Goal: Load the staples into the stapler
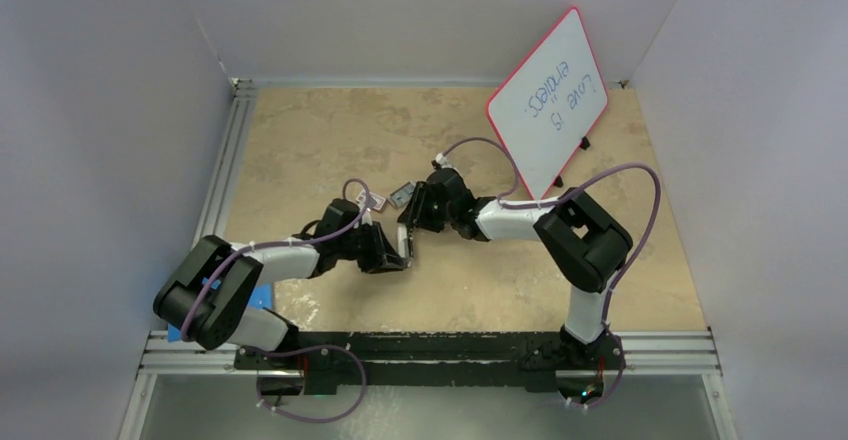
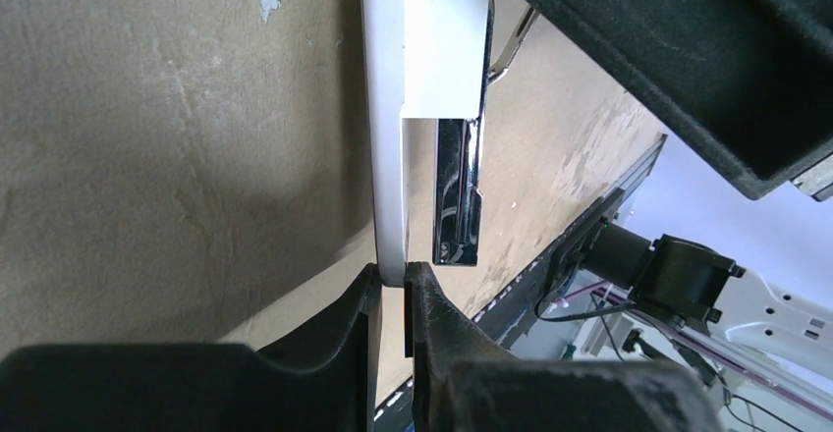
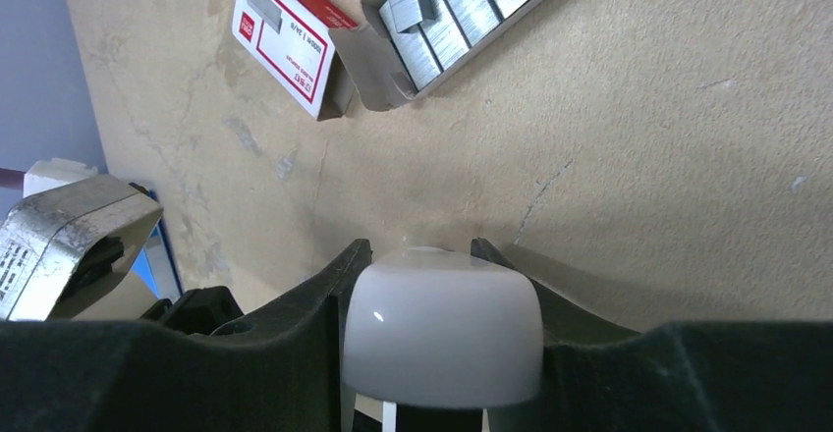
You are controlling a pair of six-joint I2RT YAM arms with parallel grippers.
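From above, we see both arms meeting near the middle of the tabletop. The stapler is between them, its long axis running roughly from near edge to far edge. The left gripper has the nearer end and the right gripper is closing on the farther. The staples lie just beyond the right gripper toward the far edge, beside their sleeve. We judge the right arm the nearer to them.

In the left wrist view, the left gripper is pinched tight on the stapler's thin white edge. The chrome magazine shows alongside the white body, which the other views hide.

In the right wrist view, the fingers are closing on both sides of the stapler's rounded end. The staples lie ahead as grey strips side by side, which the view from above is too coarse to show.
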